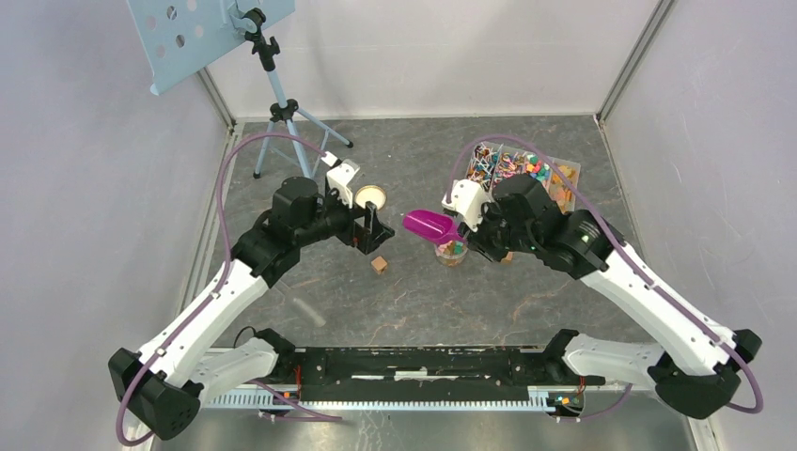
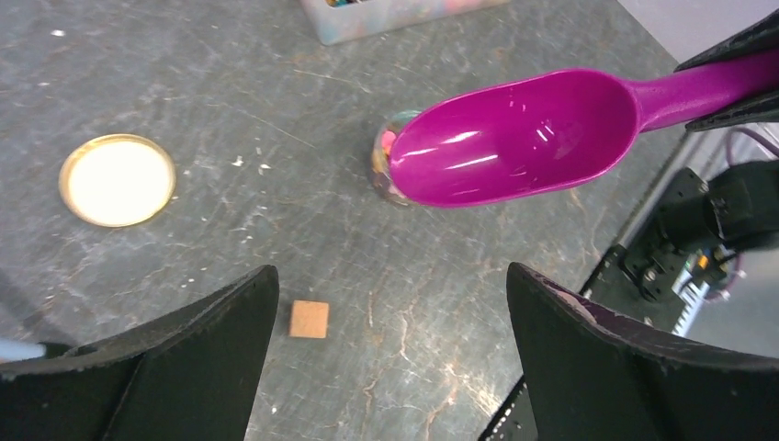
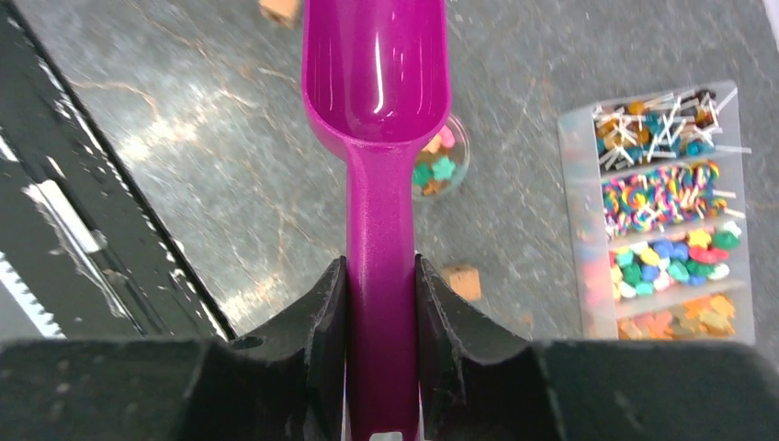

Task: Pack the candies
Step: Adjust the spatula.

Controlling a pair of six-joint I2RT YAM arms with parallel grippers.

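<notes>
Magenta scoop (image 3: pixel 377 83), pinched in right jaws, hangs over jar (image 1: pixel 452 256) of candies (image 3: pixel 444 168); left jaws gape empty.

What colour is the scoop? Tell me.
Shiny magenta scoop; clearest in the right wrist view.

No legible text, labels, brands, numbers or signs in any of three views.
</notes>
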